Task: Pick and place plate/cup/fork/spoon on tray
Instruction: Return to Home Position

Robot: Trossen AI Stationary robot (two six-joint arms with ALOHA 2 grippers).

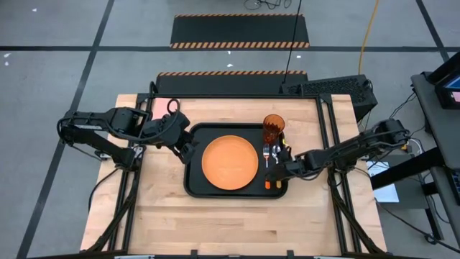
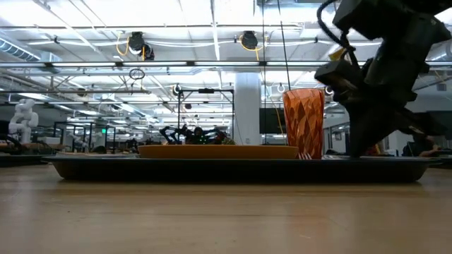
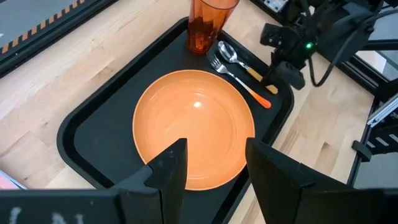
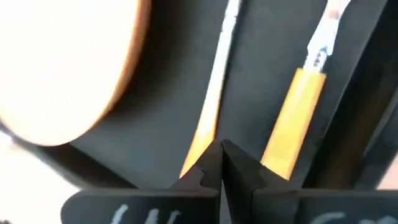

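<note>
The black tray [image 1: 194, 180] lies mid-table. On it lie the orange plate [image 1: 230, 162], the fork [image 3: 239, 79] and the spoon [image 3: 236, 57]; the dark-orange cup [image 1: 273, 128] stands upright at its far right corner. Fork and spoon lie side by side right of the plate. My right gripper [image 4: 222, 163] is shut, low over the tray, its tips between the fork's handle [image 4: 200, 146] and the spoon's handle [image 4: 292, 118]. My left gripper [image 3: 214, 165] is open and empty above the plate's left rim. My right gripper's shut fingertips point down between the fork's handle and the spoon's handle, near their free ends. I cannot tell whether they touch either handle or the tray's floor.
A pink pad [image 1: 159, 106] lies at the table's far left, behind my left arm. Bare wooden table [image 1: 230, 223] stretches along the near side. A black box [image 1: 327, 88] sits at the far right edge.
</note>
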